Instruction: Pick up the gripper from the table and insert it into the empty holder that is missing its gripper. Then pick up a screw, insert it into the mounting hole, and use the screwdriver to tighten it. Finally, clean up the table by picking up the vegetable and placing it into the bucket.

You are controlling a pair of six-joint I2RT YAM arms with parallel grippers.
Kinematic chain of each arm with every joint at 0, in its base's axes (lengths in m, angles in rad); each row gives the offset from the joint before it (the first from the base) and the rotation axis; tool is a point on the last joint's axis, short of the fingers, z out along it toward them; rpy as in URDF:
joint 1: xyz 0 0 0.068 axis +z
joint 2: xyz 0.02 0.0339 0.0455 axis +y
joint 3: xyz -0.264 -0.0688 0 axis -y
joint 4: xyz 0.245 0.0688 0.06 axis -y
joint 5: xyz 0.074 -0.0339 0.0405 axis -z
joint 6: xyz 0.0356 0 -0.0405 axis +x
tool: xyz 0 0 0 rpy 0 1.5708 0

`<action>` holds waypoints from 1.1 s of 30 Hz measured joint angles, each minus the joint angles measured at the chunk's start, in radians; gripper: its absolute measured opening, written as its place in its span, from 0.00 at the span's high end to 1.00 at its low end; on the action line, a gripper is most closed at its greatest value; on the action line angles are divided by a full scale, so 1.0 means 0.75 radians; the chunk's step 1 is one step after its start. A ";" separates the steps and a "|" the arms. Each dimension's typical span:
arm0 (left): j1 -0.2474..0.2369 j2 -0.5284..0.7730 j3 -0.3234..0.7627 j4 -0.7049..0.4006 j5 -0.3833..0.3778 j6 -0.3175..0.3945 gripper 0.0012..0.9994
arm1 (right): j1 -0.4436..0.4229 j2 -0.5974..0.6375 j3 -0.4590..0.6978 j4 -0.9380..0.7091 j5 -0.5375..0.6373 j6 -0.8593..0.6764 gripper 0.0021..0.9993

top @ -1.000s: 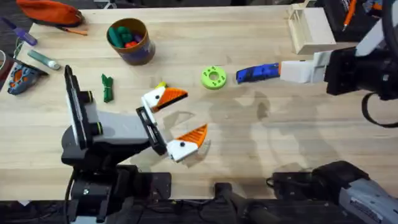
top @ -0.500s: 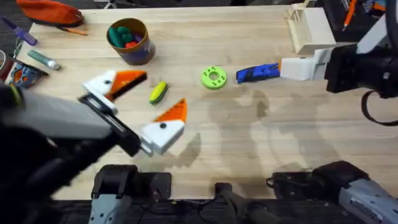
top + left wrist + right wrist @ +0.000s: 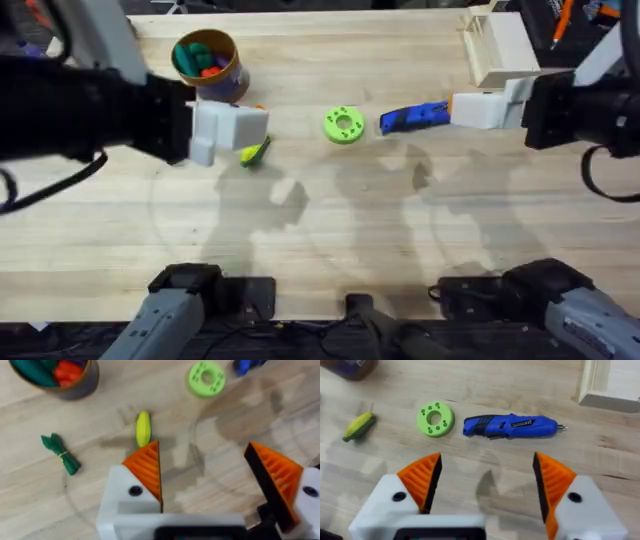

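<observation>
Cleanup step: left gripper (image 3: 202,477) wide open and empty above yellow vegetable (image 3: 143,428); next descend, grasp, carry to bucket (image 3: 209,63); right gripper (image 3: 487,477) also open, idle.

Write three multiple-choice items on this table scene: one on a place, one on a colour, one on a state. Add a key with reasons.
1. The bright-green round disc lies between:
A. yellow corn-shaped toy vegetable and blue pen-shaped screwdriver
B. bucket and wooden box
C. two screws

2. The round bucket's rim is:
A. red
B. brown
C. white

3. The left gripper's fingers are:
A. shut on the corn
B. shut on the disc
C. open, holding nothing

Key: 1 A, the overhead view shows corn, disc, screwdriver in a row. 2 B, the brown edge shows from overhead. 3 C, the left wrist view shows bare table between the orange pads.
</observation>
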 joint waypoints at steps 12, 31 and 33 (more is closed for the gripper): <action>-0.001 0.202 0.001 -0.121 -0.322 0.028 0.01 | 0.000 0.000 0.000 0.000 0.000 0.000 0.01; -0.131 1.087 0.004 0.151 -0.506 0.059 0.01 | 0.000 0.000 0.000 0.000 0.001 0.000 0.01; -0.131 1.135 0.004 0.163 -0.505 0.059 0.01 | 0.000 0.000 0.000 0.001 0.001 0.000 0.01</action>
